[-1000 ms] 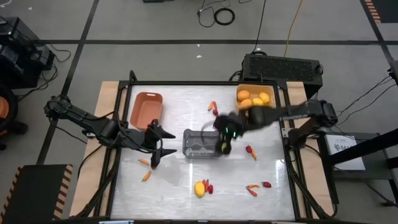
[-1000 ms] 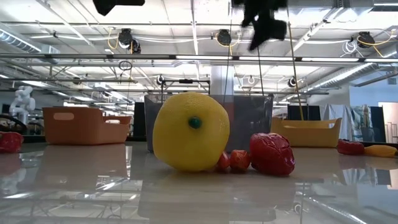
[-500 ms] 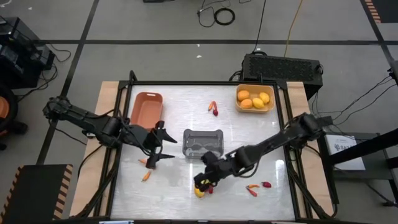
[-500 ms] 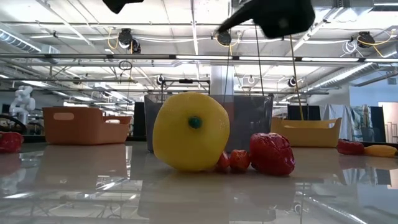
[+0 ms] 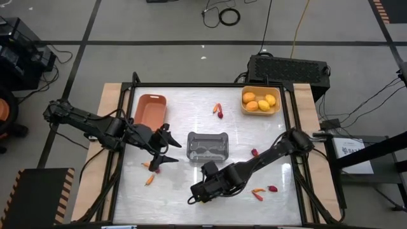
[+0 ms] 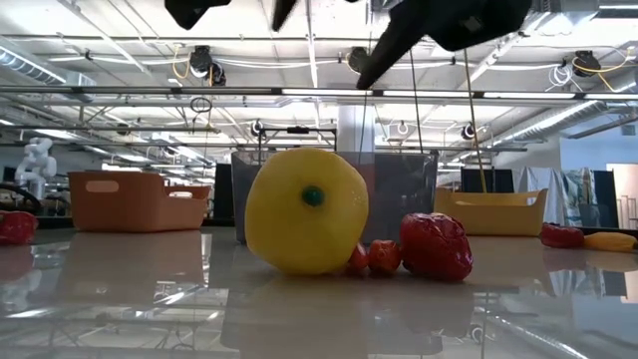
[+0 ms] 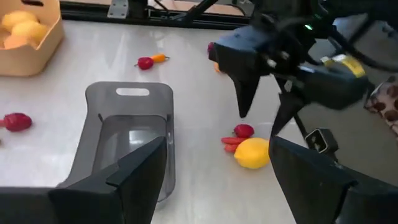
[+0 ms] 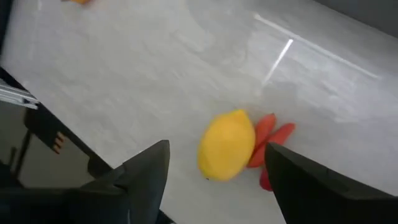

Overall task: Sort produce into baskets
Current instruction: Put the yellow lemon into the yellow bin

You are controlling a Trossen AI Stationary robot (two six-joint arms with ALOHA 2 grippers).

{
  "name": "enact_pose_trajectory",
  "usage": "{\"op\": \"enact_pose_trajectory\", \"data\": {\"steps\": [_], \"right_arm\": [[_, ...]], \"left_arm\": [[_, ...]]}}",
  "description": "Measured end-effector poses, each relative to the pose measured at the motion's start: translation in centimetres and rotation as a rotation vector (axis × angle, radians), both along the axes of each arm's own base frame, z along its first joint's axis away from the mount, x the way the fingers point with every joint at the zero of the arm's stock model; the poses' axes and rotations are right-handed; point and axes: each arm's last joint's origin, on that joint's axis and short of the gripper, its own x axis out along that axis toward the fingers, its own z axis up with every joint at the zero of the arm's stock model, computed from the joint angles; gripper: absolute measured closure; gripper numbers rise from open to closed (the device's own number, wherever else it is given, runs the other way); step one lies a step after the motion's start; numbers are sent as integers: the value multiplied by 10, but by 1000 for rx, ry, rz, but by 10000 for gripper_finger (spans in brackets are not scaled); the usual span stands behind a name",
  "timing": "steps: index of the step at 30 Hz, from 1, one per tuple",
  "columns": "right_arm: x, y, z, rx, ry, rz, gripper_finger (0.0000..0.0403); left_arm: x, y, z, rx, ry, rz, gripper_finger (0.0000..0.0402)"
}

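A yellow lemon-like fruit (image 8: 227, 144) lies on the table near the front edge, with small red pieces (image 8: 270, 134) beside it. It also shows in the low view (image 6: 304, 211). My right gripper (image 5: 197, 192) hangs open above it, a finger on either side, touching nothing; the left wrist view (image 7: 258, 123) shows the gap. My left gripper (image 5: 163, 150) is open and empty, left of the grey basket (image 5: 207, 146). The terracotta basket (image 5: 149, 111) stands at the far left. The yellow basket (image 5: 261, 100), with several yellow-orange fruits, stands at the far right.
Loose pieces lie about: orange sticks (image 5: 149, 179) below my left gripper, a red-orange pair (image 5: 218, 111) at the far middle, a red berry (image 5: 254, 152) right of the grey basket, more red and orange pieces (image 5: 264, 190) near the front right. A black box (image 5: 289, 67) stands behind the table.
My right gripper has gone from beside the grey basket's right end toward the table's near edge and down, and now hangs over the lemon. The lemon and the red pieces have stayed where they were.
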Motion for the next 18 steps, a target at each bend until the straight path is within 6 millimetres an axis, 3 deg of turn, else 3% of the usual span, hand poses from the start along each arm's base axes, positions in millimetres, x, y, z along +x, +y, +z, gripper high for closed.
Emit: {"op": "enact_pose_trajectory", "data": {"steps": [10,18], "right_arm": [[19,11,-36,-35,53,-26,152],[17,12,-42,-44,84,-58,152]], "left_arm": [[-3,-8,-1,-91,35,20,114],[-5,-13,-2,-115,54,28,114]]}}
